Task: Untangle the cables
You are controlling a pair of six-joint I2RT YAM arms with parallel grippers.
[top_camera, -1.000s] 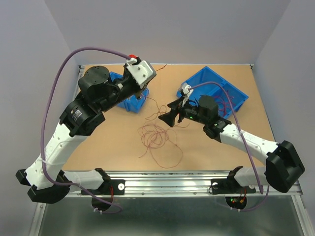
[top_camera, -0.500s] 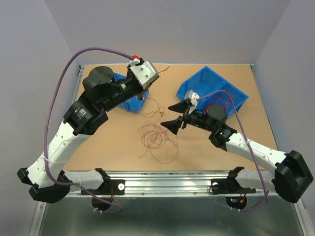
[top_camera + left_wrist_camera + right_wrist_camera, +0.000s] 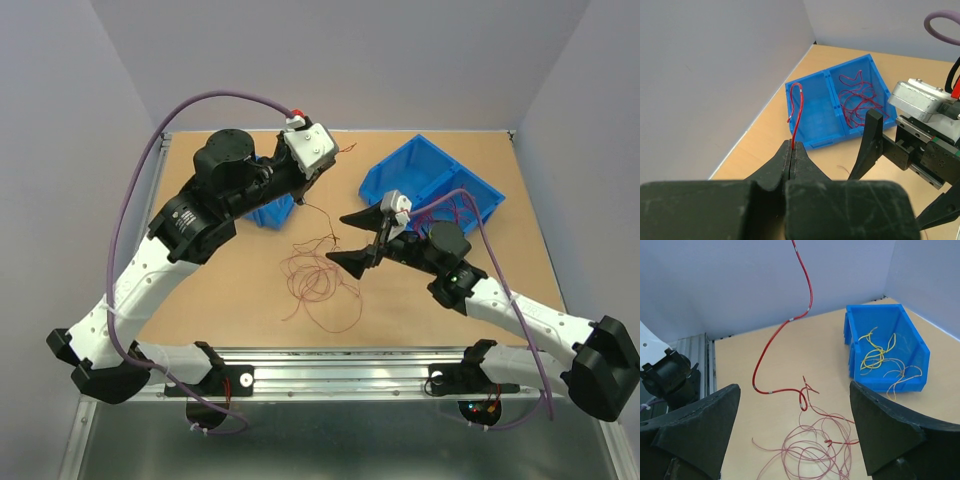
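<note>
Right claw (image 3: 793, 386) spread wide and empty, left claw (image 3: 791, 145) pinched shut on one red cable (image 3: 811, 292); right bin (image 3: 812, 107) holds red cables and left bin (image 3: 852, 347) yellow ones, so partly done I'd judge, with the tangle (image 3: 810, 450) on the table (image 3: 230, 290) not yet separated, just below the right claw, red cable rising from it to the left claw.
</note>
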